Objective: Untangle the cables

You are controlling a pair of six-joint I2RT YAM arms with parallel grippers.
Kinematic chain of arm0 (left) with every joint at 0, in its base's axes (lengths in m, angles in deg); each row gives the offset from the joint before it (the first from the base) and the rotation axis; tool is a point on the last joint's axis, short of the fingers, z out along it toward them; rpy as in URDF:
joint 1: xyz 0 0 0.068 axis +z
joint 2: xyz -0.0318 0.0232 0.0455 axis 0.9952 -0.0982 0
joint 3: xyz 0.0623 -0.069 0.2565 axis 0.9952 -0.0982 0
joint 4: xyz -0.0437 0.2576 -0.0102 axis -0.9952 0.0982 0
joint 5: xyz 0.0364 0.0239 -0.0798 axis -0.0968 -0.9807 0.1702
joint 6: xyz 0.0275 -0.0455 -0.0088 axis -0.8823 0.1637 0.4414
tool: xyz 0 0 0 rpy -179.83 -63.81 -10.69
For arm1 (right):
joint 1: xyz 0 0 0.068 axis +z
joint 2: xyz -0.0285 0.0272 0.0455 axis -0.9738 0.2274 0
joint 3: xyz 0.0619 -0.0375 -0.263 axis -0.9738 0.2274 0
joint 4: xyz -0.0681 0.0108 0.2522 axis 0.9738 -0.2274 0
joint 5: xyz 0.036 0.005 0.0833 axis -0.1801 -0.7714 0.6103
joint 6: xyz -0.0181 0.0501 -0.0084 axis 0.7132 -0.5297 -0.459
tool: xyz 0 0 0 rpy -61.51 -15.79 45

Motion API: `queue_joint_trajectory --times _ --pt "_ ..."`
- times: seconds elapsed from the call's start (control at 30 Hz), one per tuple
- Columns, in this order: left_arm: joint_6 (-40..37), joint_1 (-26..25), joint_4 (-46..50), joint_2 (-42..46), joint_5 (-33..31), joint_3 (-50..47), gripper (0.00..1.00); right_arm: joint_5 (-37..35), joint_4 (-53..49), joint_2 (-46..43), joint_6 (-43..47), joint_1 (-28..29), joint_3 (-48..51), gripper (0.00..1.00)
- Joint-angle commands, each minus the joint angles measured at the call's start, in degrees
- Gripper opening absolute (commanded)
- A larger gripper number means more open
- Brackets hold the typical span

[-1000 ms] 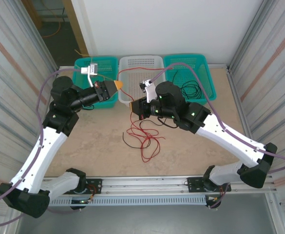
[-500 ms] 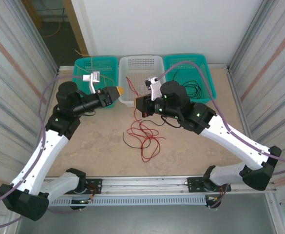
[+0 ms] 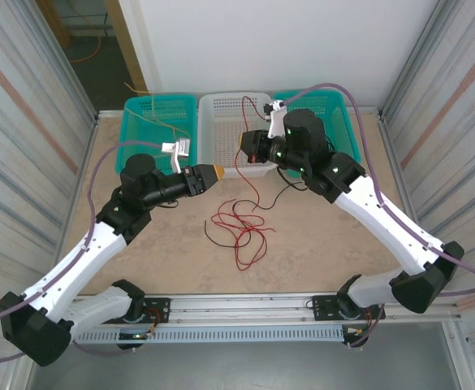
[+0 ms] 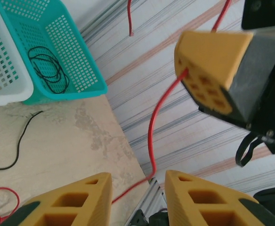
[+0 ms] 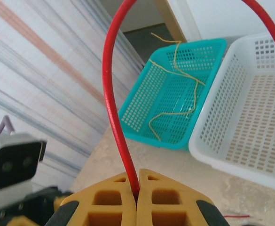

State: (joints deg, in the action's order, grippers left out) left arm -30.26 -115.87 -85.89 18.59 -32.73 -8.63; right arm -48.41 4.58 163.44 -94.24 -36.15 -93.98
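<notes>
The right gripper (image 5: 137, 190) is clamped shut on the red cable (image 5: 107, 89), holding it up over the white basket (image 3: 221, 122) — the strand arches above the fingers, then drops to a loose red tangle on the worktop (image 3: 156, 244). A black cable (image 3: 209, 238) lies at the tangle's left edge. The left gripper (image 4: 138, 197) hangs near the other one, jaws part-way open, gripping nothing. A yellow cable (image 5: 175, 113) lies in the left teal basket (image 5: 156, 94) — a black coil (image 4: 45, 70) sits in the right teal basket (image 4: 76, 56)
</notes>
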Motion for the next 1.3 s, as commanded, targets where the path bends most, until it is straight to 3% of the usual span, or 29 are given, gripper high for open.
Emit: queue_joint_trajectory --times 0.0,0.17,0.47,0.53,0.6,0.67,0.8,1.03,1.13,1.27 --pt "-3.3 -1.4 4.0 0.7 -5.4 -0.2 0.35 2.2 1.4 3.5 0.3 -2.5 -4.5 0.00" --pt "-5.2 -1.7 9.2 1.9 -8.5 -0.8 0.34 3.9 0.2 13.0 3.5 -6.9 -13.1 0.00" --pt "-6.3 -2.7 20.6 2.3 -15.1 -1.3 0.33 10.7 -14.8 37.9 4.2 -12.6 -42.0 0.02" --pt "-6.4 -2.7 21.3 2.2 -15.4 -1.5 0.33 10.9 -19.4 43.0 4.6 -13.1 -48.5 0.12" --pt "-6.3 -2.7 21.6 1.9 -15.3 -1.7 0.34 10.7 -22.4 47.0 5.1 -13.1 -52.5 0.31" --pt "-6.3 -2.8 22.0 1.4 -15.2 -1.5 0.34 10.1 -24.0 48.7 5.2 -13.1 -53.8 0.38" --pt "-6.8 -2.7 23.4 0.3 -15.3 -1.0 0.40 8.7 -24.4 47.4 6.2 -13.0 -51.9 0.51" --pt "-7.4 -2.8 24.9 -1.8 -15.8 -0.9 0.43 5.9 -24.4 38.3 9.0 -11.9 -44.7 0.52" --pt "-7.4 -2.8 25.3 -3.3 -15.4 -1.4 0.44 2.9 -23.0 30.7 11.3 -9.3 -36.1 0.52" --pt "-7.7 -3.7 26.4 -6.8 -15.5 -1.8 0.46 -1.7 -17.4 16.8 12.3 -4.7 -16.5 0.52"
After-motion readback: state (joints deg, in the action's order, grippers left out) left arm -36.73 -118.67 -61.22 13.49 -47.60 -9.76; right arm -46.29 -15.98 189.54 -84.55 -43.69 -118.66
